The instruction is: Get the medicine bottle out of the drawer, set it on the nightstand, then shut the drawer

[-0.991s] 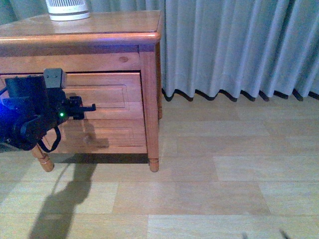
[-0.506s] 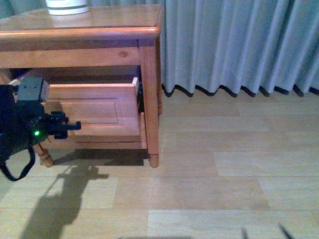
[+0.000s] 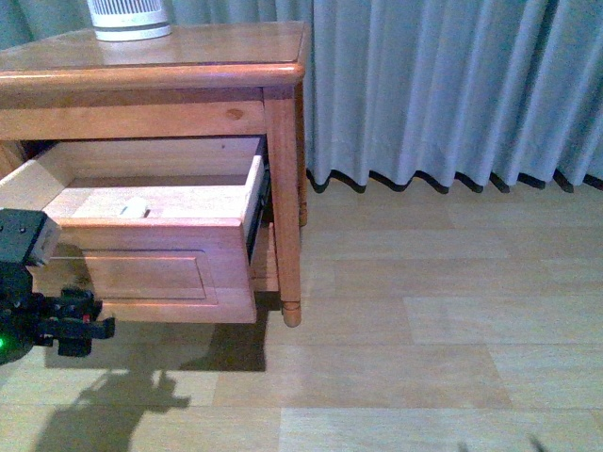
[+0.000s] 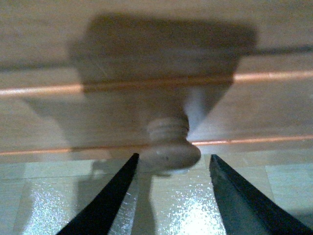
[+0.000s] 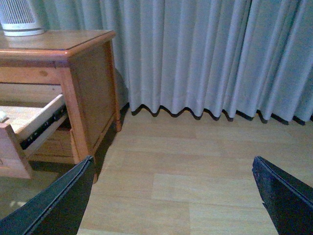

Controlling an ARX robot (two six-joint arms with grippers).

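Right pincer (image 5: pixel 172 158) wide, empty, above floor (image 3: pixel 424 358). Left pincer (image 4: pixel 173 156), 8 o'clock, spread astride knob (image 4: pixel 168 147). Drawer (image 3: pixel 151 264) stands open. Medicine bottle (image 3: pixel 134 208) lies inside, 10 o'clock. Nightstand (image 3: pixel 188 56) top carries white slatted appliance (image 3: pixel 129 17), 11 o'clock.

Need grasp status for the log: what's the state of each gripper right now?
Left gripper: open, fingers either side of the drawer knob, small gaps showing.
Right gripper: open, holding nothing.
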